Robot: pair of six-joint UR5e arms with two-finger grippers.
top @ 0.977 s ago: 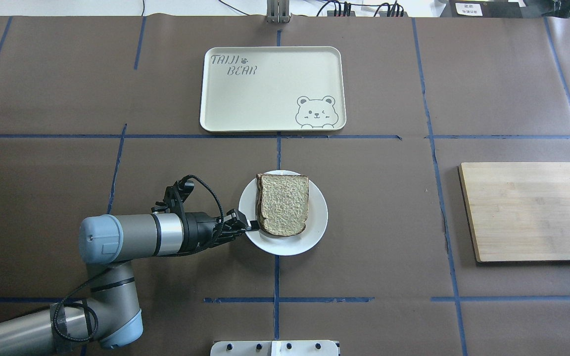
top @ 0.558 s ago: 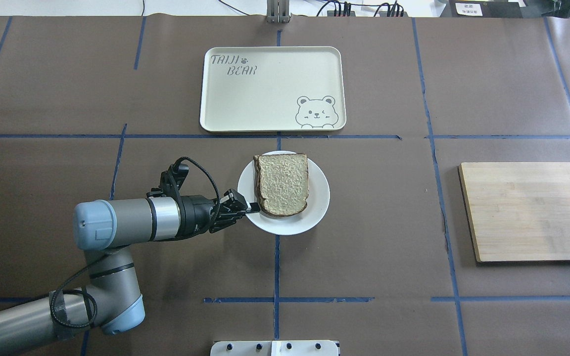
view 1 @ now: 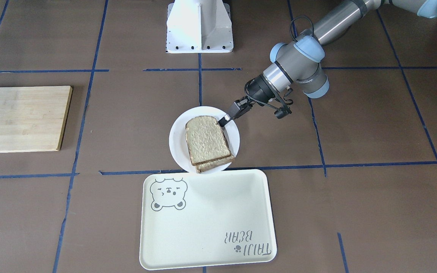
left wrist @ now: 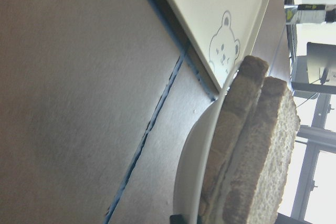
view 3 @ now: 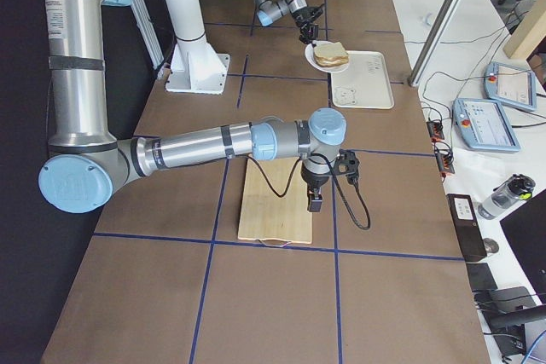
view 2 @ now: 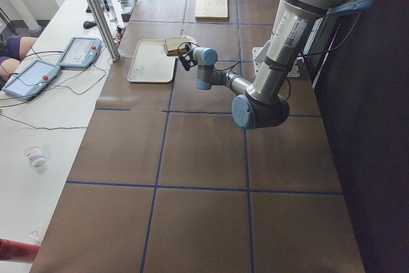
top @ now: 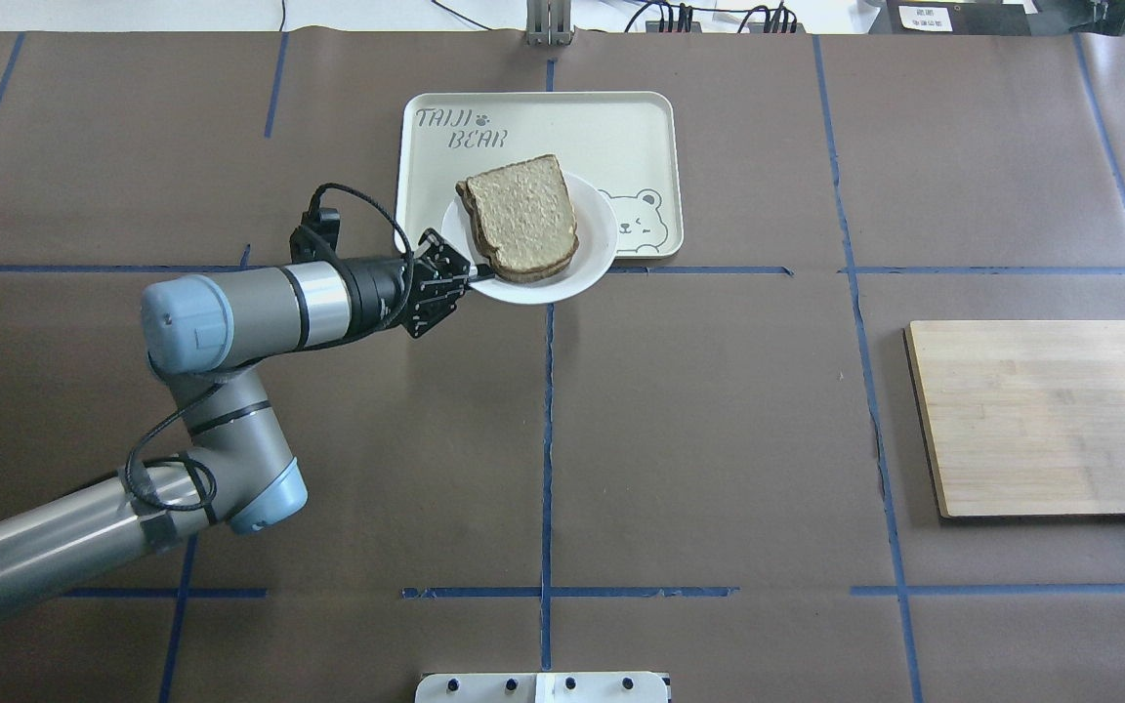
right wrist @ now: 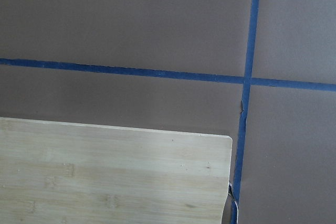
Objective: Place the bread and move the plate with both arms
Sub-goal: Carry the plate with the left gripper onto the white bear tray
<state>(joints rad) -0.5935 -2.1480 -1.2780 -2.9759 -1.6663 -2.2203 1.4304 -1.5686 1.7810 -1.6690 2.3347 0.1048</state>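
Note:
My left gripper (top: 480, 274) is shut on the near-left rim of the white plate (top: 594, 249) and holds it in the air by the near edge of the tray. The bread (top: 523, 215) lies on the plate; it shows as two stacked slices in the front-facing view (view 1: 206, 141) and the left wrist view (left wrist: 252, 156). The gripper (view 1: 224, 120) grips the plate (view 1: 176, 142) from the robot's side. My right gripper (view 3: 314, 202) shows in the exterior right view, hanging over the wooden board; I cannot tell if it is open or shut.
The cream bear tray (top: 543, 122) lies at the far middle of the table, at the near middle in the front-facing view (view 1: 207, 220). A wooden cutting board (top: 1051, 415) lies on the right side and fills part of the right wrist view (right wrist: 105, 177). Blue tape lines cross the brown table.
My left gripper has carried the plate with the bread away from the robot, from the table's middle to the tray's near edge, and the plate has turned a little.

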